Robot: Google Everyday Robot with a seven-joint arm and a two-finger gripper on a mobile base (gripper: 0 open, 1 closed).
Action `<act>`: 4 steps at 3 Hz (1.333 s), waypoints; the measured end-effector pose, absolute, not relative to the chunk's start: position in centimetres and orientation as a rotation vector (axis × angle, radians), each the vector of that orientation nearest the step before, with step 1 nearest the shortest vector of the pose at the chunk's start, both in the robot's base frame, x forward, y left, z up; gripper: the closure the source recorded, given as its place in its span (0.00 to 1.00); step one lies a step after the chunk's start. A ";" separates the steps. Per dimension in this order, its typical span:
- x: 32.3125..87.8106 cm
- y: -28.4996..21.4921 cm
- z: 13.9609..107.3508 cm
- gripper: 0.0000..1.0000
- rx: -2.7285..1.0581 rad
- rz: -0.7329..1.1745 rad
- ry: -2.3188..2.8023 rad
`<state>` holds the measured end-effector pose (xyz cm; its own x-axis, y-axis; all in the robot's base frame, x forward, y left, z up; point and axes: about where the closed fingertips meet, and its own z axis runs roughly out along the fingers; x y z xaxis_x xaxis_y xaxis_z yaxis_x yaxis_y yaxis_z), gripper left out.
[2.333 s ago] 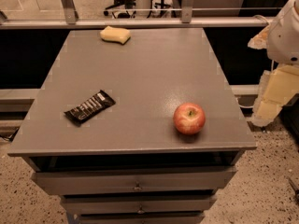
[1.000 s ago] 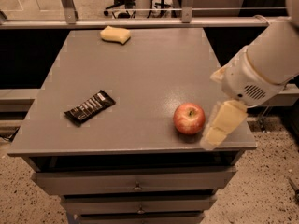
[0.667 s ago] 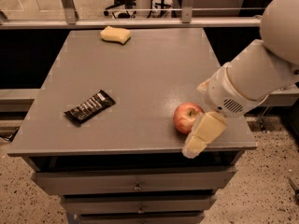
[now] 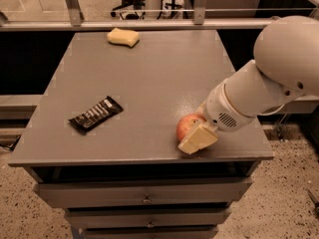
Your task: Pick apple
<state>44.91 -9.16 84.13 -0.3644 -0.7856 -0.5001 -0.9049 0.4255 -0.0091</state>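
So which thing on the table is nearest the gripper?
The red apple near the front right edge, with the gripper partly in front of it. The black snack bar lies well to the left, the yellow sponge at the far edge.

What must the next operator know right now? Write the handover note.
Gripper: low at the table's front right edge, against the apple and partly covering it; grip not confirmed.
Apple: resting on the table near the front right corner, not lifted.
Done: approach.
Left: secure the grasp, lift.
Elsewhere: dark wrapped bar front left, yellow sponge at the back.
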 end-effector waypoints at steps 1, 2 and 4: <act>46.0 -9.3 84.6 0.72 -1.397 0.374 2.246; 48.7 -10.8 87.8 1.00 -1.318 0.403 2.163; 50.2 -11.7 91.3 1.00 -1.234 0.506 2.035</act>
